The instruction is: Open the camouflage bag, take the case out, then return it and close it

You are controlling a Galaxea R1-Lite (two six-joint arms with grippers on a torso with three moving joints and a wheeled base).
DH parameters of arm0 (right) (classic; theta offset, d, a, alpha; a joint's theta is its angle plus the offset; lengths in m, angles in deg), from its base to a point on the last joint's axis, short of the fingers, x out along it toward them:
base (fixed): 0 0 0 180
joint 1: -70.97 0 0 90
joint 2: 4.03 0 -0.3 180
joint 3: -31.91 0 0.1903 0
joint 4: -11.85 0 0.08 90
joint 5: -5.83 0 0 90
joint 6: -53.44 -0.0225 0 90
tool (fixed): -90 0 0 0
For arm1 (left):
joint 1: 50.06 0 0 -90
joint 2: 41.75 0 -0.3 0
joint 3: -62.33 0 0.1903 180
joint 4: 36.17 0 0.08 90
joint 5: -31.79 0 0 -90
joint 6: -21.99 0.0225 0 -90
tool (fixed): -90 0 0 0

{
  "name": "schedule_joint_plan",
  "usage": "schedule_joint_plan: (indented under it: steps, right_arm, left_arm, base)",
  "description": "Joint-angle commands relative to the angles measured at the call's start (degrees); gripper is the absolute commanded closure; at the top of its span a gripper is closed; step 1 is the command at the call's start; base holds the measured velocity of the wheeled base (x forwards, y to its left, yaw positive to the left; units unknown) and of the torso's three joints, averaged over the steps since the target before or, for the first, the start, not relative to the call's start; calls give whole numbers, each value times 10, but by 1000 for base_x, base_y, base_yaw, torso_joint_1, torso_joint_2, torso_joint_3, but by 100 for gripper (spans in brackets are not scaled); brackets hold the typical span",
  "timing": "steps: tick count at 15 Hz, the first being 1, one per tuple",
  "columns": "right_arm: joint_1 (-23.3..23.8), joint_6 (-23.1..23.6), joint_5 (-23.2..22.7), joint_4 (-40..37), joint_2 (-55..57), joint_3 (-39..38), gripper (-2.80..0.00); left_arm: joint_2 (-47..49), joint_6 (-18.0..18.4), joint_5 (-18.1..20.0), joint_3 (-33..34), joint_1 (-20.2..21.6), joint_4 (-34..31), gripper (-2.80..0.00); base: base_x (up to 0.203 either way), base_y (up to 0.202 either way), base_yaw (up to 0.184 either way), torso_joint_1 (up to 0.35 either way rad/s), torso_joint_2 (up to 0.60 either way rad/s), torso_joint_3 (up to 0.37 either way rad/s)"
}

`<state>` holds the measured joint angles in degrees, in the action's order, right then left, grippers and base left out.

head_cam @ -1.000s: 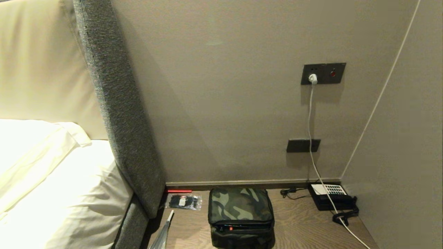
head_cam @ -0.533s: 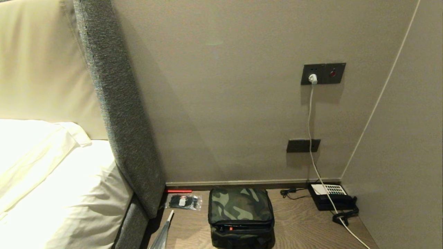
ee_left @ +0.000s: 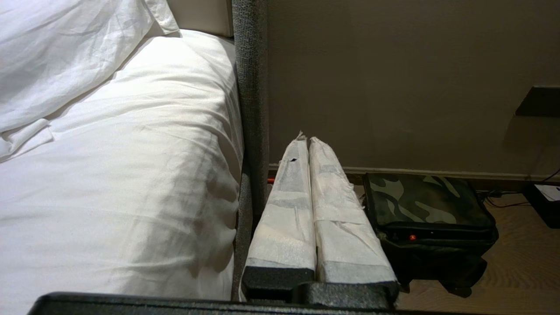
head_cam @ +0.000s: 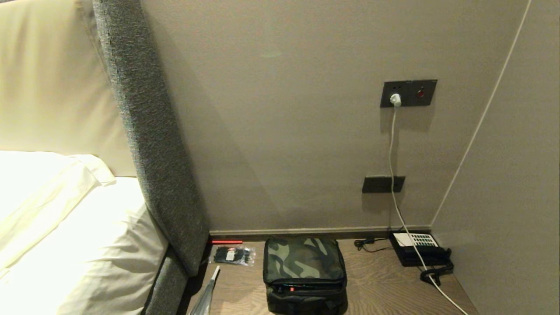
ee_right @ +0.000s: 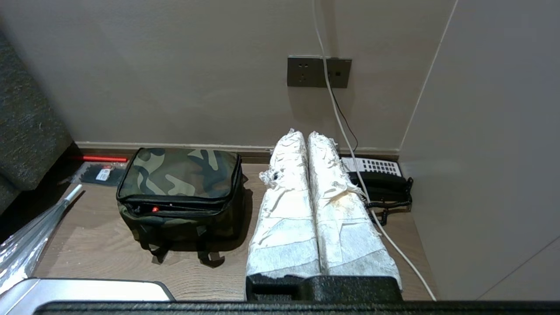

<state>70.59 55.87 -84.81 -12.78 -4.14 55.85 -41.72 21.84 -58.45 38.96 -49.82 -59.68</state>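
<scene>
You are at the first step: opening the camouflage bag (head_cam: 305, 273). The bag sits on the wooden tabletop (head_cam: 380, 284) at 6 o'clock in the head view, between a packet of black parts (head_cam: 233, 255) at its 10 o'clock and a black telephone (head_cam: 419, 250) at its 2 o'clock, well apart from both.

Neither arm shows in the head view. The left end effector (ee_left: 309, 142) has its padded fingers pressed together and holds nothing; it hangs just beside the bag, on the bed side. The right end effector (ee_right: 306, 136) is likewise closed and empty, between the bag and the telephone.

To do this step well:
- Locate the zipper pull before committing. The lid seam along the front face already gapes slightly, with a red spot showing in the gap.
- Bring one end effector to the zipper line and open the fingers only when close.
- Judge the bag as soft: it is likely to slide or collapse, so brace it with the other arm.
- Keep the right arm off the white cable (head_cam: 396, 192) trailing past the telephone.

Limits of view:
- The bag's front lower edge is cut off in the head view.
- The zipper pull cannot be made out.
- The case is not visible; whether the red spot belongs to it cannot be told.
</scene>
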Motion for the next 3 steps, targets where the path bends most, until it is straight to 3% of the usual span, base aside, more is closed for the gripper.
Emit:
schedule_joint_plan:
  steps: [1,3]
  right_arm:
    - [0,3,-1,0,1,0,0]
    - [0,-1,-1,-1,1,0,0]
  left_arm:
    - [-1,0,0,2,0,0,0]
    - [-1,0,0,1,0,0,0]
  base:
    - [0,0,0,0,0,0]
    - [0,0,0,0,0,0]
